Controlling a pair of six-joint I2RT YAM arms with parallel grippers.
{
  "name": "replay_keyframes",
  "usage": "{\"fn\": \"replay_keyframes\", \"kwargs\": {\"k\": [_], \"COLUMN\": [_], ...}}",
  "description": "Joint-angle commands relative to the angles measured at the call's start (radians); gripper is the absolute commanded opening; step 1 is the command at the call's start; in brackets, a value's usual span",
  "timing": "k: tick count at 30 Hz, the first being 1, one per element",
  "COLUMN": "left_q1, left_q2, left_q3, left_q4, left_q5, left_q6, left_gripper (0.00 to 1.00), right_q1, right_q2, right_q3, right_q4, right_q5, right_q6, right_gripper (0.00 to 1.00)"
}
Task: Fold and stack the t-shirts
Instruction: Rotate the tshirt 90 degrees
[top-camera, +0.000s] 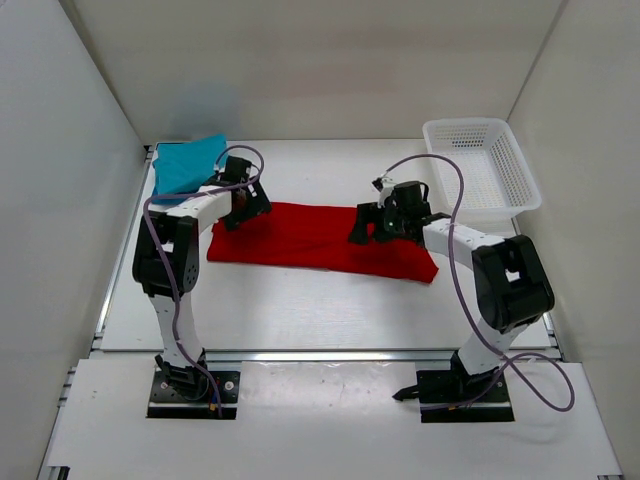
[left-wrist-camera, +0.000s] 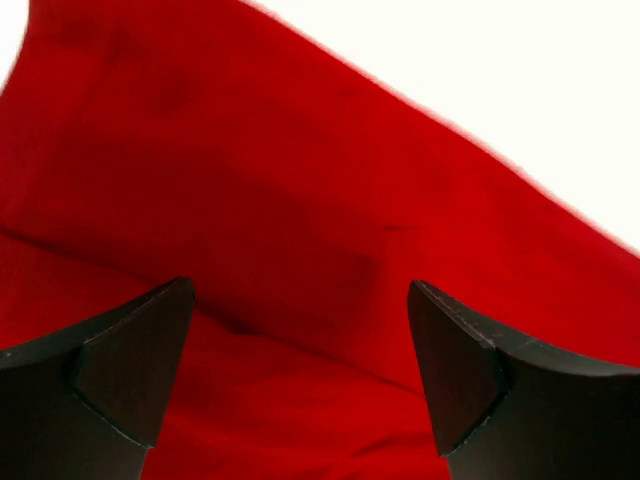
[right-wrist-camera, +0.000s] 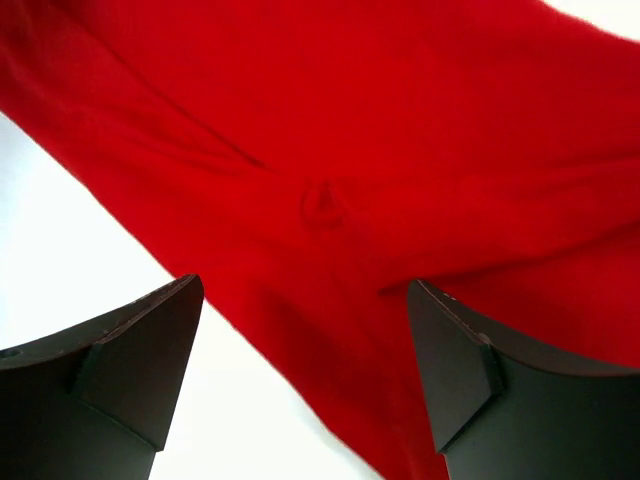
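Observation:
The red t-shirt (top-camera: 315, 238) lies flat as a long band across the middle of the table. My left gripper (top-camera: 243, 208) hovers over its left end, jaws open, nothing between them; red cloth (left-wrist-camera: 300, 200) fills the left wrist view. My right gripper (top-camera: 366, 228) is over the shirt's right part, jaws open and empty; the right wrist view shows the shirt's edge (right-wrist-camera: 400, 200) on the white table. A teal folded shirt (top-camera: 186, 165) lies at the back left, behind my left arm. That is the blue shirt.
A white mesh basket (top-camera: 482, 165) stands at the back right by the right wall. White walls close in the table on three sides. Purple cables loop off both arms.

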Motion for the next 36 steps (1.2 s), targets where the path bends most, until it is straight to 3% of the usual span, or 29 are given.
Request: {"fn": "replay_keyframes", "kwargs": {"k": [1, 10, 13, 15, 18, 20, 24, 26, 29, 32, 36], "left_q1": [0.02, 0.025, 0.019, 0.014, -0.005, -0.05, -0.163, -0.202, -0.164, -0.095, -0.119], "left_q2": [-0.029, -0.088, -0.142, -0.175, -0.266, -0.35, -0.465, -0.536, -0.59, -0.567, -0.472], "left_q3": [-0.034, -0.173, -0.247, -0.296, -0.394, -0.457, -0.509, -0.473, -0.398, -0.379, -0.39], "left_q4": [0.016, -0.004, -0.05, -0.116, -0.217, -0.276, -0.355, -0.411, -0.376, -0.325, -0.322], "left_q5": [0.012, 0.021, -0.003, -0.02, -0.011, 0.009, 0.061, 0.037, -0.033, -0.016, -0.045], "left_q6": [0.007, 0.01, 0.028, 0.033, 0.031, 0.031, 0.062, 0.061, 0.08, 0.106, 0.12], "left_gripper": [0.98, 0.99, 0.99, 0.99, 0.99, 0.98, 0.99, 0.98, 0.98, 0.99, 0.99], "right_q1": [-0.009, 0.02, 0.003, 0.0, 0.016, 0.024, 0.015, 0.01, 0.016, 0.03, 0.011], "right_q2": [0.026, 0.187, 0.317, 0.421, 0.44, 0.384, 0.123, -0.019, -0.135, -0.154, -0.079], "right_q3": [0.059, 0.22, 0.424, 0.661, 0.777, 0.704, 0.333, 0.227, 0.09, -0.01, -0.01], "right_q4": [0.08, 0.124, 0.115, -0.005, -0.119, -0.136, -0.095, -0.141, -0.235, -0.239, -0.209], "right_q5": [-0.03, 0.021, 0.004, 0.006, 0.093, 0.116, 0.226, 0.283, 0.315, 0.308, 0.282], "right_q6": [0.017, 0.001, -0.002, -0.009, -0.03, -0.007, 0.06, 0.079, 0.119, 0.161, 0.186], "right_gripper": [0.8, 0.81, 0.8, 0.81, 0.82, 0.82, 0.83, 0.82, 0.82, 0.81, 0.81]}}
